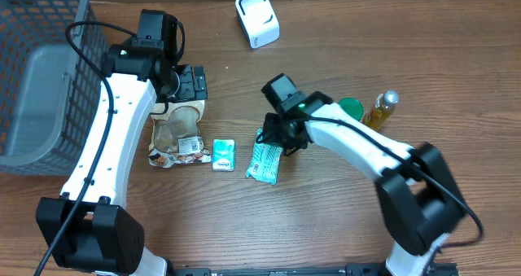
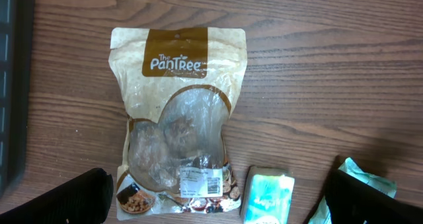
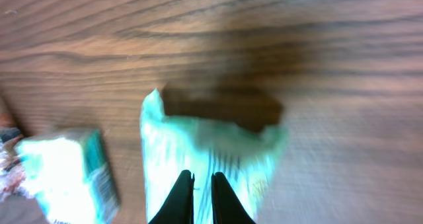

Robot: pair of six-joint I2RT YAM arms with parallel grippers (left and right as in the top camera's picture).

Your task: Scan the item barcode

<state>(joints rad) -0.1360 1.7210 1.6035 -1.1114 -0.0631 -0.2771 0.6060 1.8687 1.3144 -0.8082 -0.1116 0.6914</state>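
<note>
1. While the right gripper [image 3: 202, 176] has its fingers almost together on the teal packet [image 1: 263, 165], which is near the middle of the table [image 1: 326, 223], we judge that the step in hand is letting go of this item. Its far end seems raised, with a shadow under it.
2. We move quickly off to the right. The film is thin and the pinch takes only a small part of it, so a quick swing can make it slip.
3. We keep clear of the small teal box [image 1: 223, 155], which lies just beside the packet.
4. We still have to carry the packet to the white device [image 1: 257, 19] at the far edge, which we take for the scanner, and turn the barcode toward it. Where the barcode is printed, we cannot tell.
5. The left gripper [image 2: 219, 184] hangs wide open above the brown pouch [image 2: 177, 112] and holds nothing.
</note>
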